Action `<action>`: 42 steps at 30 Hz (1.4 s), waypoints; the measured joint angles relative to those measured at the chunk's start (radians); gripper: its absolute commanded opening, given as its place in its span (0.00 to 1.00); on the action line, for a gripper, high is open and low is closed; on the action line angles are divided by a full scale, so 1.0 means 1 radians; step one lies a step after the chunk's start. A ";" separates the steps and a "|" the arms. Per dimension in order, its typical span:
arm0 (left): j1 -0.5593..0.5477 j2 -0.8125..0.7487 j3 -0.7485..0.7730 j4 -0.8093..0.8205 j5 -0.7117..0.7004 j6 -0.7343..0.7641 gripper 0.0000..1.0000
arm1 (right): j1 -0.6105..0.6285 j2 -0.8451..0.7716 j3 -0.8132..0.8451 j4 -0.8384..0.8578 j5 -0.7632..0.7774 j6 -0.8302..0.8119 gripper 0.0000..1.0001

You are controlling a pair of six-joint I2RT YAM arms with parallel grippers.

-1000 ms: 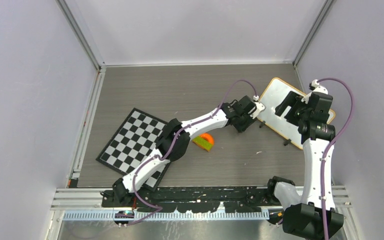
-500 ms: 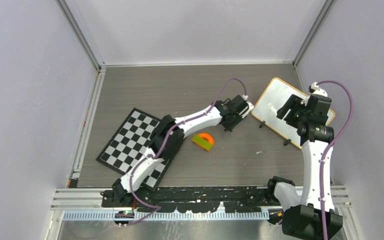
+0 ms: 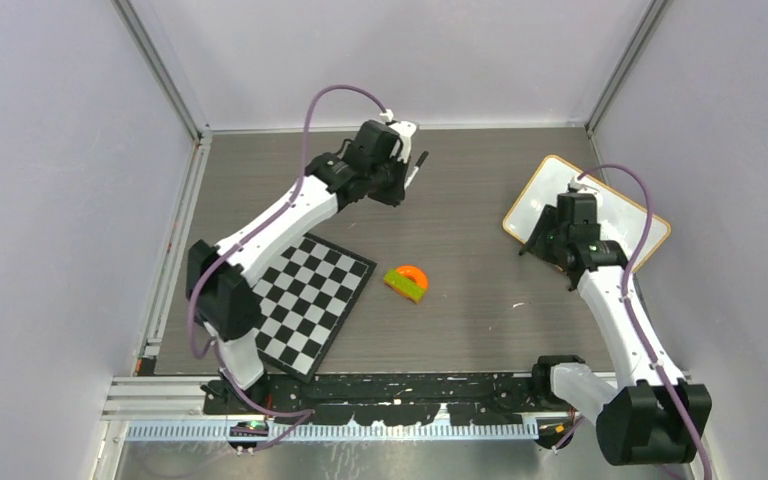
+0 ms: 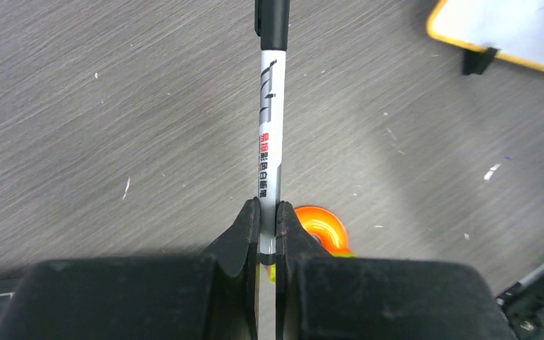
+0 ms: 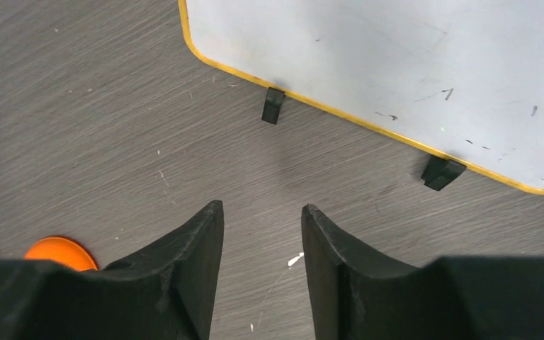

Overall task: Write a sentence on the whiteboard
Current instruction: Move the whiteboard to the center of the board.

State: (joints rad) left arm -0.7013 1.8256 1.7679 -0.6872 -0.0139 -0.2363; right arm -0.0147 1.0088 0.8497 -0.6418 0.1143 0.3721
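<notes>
The whiteboard (image 3: 615, 205) lies at the right of the table, white with a light-wood frame and two black feet (image 5: 273, 105). Its visible surface (image 5: 397, 64) carries only a few small dark specks; no sentence is written yet. My left gripper (image 3: 408, 165) is raised over the back of the table, shut on a white marker (image 4: 270, 120) with a black cap. The marker sticks straight out between the fingertips (image 4: 249, 216). My right gripper (image 5: 262, 209) hangs open and empty over bare table, just off the board's footed edge.
An orange and green block (image 3: 407, 282) lies mid-table, also seen under the left gripper as an orange arc (image 4: 321, 225). A black-and-white chequered board (image 3: 315, 300) lies at the near left. Walls close in the back and both sides.
My left arm has swung away from the whiteboard to the back of the table, left of centre, carrying the marker. The right gripper came down beside the board's footed edge and its jaws narrowed.
</notes>
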 measured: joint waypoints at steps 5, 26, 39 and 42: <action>0.028 -0.120 -0.076 0.014 0.016 -0.040 0.00 | 0.092 0.097 -0.014 0.064 0.125 0.061 0.43; 0.141 -0.230 -0.179 0.021 0.050 -0.076 0.00 | 0.124 0.499 -0.012 0.280 0.288 0.131 0.42; 0.156 -0.241 -0.190 0.021 0.069 -0.089 0.00 | 0.124 0.610 0.083 0.259 0.303 0.126 0.35; 0.159 -0.248 -0.190 0.021 0.072 -0.094 0.00 | 0.126 0.632 0.106 0.240 0.316 0.126 0.35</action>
State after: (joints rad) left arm -0.5426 1.5776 1.5780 -0.6659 0.0582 -0.3305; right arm 0.1116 1.6409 0.9562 -0.4019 0.4305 0.4976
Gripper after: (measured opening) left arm 0.043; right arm 0.355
